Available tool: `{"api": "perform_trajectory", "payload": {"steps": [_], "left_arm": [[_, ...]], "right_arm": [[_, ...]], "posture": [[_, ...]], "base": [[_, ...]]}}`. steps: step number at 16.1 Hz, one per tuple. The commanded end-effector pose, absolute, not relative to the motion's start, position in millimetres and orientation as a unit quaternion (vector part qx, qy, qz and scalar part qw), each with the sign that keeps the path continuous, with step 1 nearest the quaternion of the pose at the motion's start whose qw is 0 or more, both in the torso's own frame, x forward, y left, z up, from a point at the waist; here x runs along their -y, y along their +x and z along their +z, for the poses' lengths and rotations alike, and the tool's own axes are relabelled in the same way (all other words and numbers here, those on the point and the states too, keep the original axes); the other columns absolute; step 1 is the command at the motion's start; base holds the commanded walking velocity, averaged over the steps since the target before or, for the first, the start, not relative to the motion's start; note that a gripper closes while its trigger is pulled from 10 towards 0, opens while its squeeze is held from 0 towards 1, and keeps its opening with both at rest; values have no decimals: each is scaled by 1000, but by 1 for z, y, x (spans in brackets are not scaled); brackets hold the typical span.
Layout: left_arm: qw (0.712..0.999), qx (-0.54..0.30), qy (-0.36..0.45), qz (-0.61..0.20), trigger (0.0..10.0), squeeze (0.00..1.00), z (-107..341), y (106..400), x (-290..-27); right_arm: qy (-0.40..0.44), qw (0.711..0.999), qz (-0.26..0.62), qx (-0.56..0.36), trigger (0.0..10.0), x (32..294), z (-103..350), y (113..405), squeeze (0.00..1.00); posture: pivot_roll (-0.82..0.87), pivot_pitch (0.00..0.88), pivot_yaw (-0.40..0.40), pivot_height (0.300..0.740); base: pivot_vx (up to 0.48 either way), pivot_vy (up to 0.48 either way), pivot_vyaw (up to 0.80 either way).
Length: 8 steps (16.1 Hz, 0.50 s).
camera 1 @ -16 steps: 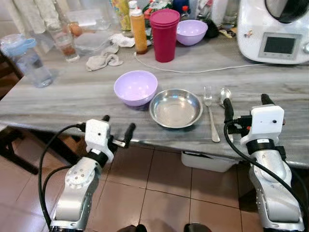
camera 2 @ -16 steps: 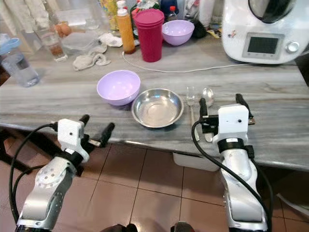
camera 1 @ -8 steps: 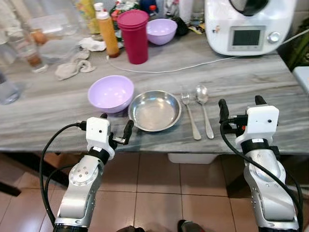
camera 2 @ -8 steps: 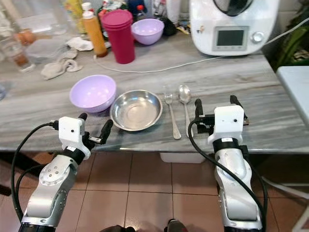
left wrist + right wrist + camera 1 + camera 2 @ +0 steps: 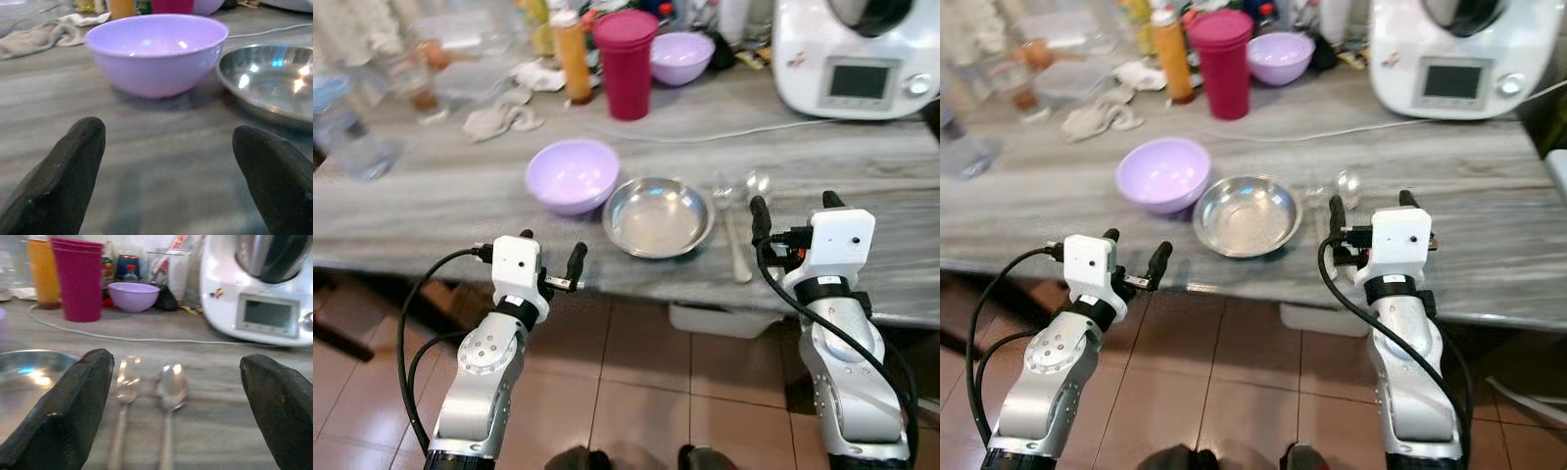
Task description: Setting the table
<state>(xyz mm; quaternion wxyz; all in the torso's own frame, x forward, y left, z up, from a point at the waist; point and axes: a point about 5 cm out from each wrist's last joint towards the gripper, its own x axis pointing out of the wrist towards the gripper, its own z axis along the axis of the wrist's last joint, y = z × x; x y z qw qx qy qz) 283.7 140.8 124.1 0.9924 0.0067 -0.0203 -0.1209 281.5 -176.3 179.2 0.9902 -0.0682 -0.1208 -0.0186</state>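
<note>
Head views: the grey-grained desk (image 5: 431,211) carries a place setting near its front edge, consisting of a lavender bowl (image 5: 573,175), a steel dish (image 5: 658,215) just beside it, then a fork (image 5: 732,230) and a spoon (image 5: 1349,183) lying side by side with handles toward the robot, an arrangement consistent with a setting laid for someone seated at this edge. Further back stand a magenta tumbler (image 5: 626,63), an orange bottle (image 5: 573,58), a second lavender bowl (image 5: 682,56), a crumpled cloth (image 5: 499,117) and a white kitchen appliance (image 5: 857,54) whose cord runs across the surface; these appear to be stock not yet brought forward. The left hand (image 5: 551,259) hovers at the desk's front edge short of the near bowl, fingers spread and holding nothing. The right hand (image 5: 791,208) hovers over the front edge just beside the cutlery, likewise spread and empty. Left wrist view: both black fingers (image 5: 63,178) frame bare desk, with the near bowl ahead and the dish touching or nearly touching it. Right wrist view: the fingers (image 5: 73,409) are well above the desk and point level, with the fork and spoon left of centre between them, not yet aligned to take either utensil. Judgement: setting partly complete.
</note>
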Motion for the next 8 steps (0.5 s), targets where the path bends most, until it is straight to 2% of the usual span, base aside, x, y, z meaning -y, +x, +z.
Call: {"api": "perform_trajectory", "payload": {"steps": [1, 8], "left_arm": [[993, 11, 13, -120, 10000, 0, 122, 283, -143], [991, 7, 16, -132, 10000, 0, 121, 284, -140]], "right_arm": [[-49, 993, -30, 102, 10000, 181, 174, 283, 0], [-40, 993, -61, 95, 10000, 188, 171, 285, 0]], "posture": [[-199, 125, 97, 740], [-205, 126, 101, 740]], "base": [[-311, 0, 0], [-338, 0, 0]]}}
